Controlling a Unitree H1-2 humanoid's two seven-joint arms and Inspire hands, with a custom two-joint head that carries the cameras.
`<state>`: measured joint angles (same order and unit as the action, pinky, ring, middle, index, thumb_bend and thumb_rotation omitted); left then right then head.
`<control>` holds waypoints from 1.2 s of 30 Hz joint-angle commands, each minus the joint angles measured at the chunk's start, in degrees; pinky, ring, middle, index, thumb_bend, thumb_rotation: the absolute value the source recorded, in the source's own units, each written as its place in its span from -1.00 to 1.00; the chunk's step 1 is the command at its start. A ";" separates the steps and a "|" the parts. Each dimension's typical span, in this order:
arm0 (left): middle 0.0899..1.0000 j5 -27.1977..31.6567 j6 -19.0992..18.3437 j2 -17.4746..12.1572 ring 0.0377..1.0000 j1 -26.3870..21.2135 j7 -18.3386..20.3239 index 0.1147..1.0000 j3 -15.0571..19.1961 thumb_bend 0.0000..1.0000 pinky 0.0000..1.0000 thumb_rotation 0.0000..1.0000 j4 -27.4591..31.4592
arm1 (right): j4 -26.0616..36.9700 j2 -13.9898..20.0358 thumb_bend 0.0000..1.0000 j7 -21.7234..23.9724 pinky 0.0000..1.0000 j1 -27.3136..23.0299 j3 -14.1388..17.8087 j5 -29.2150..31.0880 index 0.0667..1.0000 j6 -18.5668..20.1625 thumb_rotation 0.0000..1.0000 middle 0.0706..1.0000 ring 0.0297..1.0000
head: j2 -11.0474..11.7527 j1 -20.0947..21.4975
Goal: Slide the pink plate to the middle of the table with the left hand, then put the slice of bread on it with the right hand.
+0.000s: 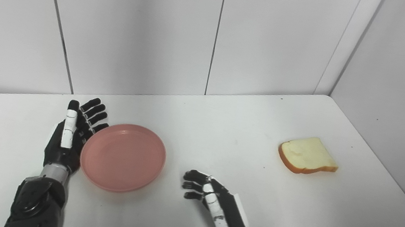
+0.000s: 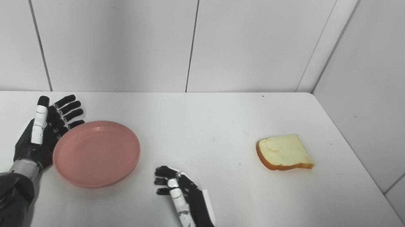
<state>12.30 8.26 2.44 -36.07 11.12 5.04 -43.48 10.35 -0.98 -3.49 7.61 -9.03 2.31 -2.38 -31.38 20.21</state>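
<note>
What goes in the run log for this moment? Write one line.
left hand open, against pink plate left rim | right hand open, idle | bread untouched, far right

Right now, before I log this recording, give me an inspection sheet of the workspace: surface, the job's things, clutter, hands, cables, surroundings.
Surface: white table, a few small dark specks, otherwise bare.
Job's things: pink plate on the table's left part, upright, nothing on it; slice of bread lying flat on the right part, well apart from the plate.
Clutter: nothing seen.
Hands: left hand open, palm against the plate's left rim; right hand open, holding nothing, between plate and bread, nearer the plate.
Cables: nothing seen.
Surroundings: white panelled walls at the back and on the right, meeting in a corner.
</note>
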 commanded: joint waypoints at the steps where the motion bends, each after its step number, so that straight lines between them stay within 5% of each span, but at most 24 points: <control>1: 0.55 -0.22 -3.10 0.87 0.59 1.49 0.14 0.36 -0.73 0.92 0.39 0.72 -0.37 | -1.88 -4.27 0.44 -1.09 0.35 2.85 -0.68 -0.26 0.36 -0.84 0.79 0.48 0.45 | -0.04 0.23; 24: 0.60 -1.45 -3.79 3.72 0.61 4.80 -2.19 0.35 -2.02 0.88 0.58 0.71 1.57 | -3.50 -5.80 0.47 -1.99 0.35 2.28 -0.95 -4.64 0.46 -2.96 0.79 0.51 0.47 | 0.65 4.31; 36: 0.58 -1.59 -2.85 2.85 0.59 4.56 -1.19 0.33 -2.52 0.86 0.48 0.70 -0.24 | 7.58 -3.88 0.45 -2.46 0.34 4.11 0.59 -7.24 0.66 -7.00 0.86 0.59 0.51 | 1.25 4.27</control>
<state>11.04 8.25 5.73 -33.47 10.27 2.44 -40.67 14.01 -4.74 -5.72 8.48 -8.86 -4.93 -5.23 -30.06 24.52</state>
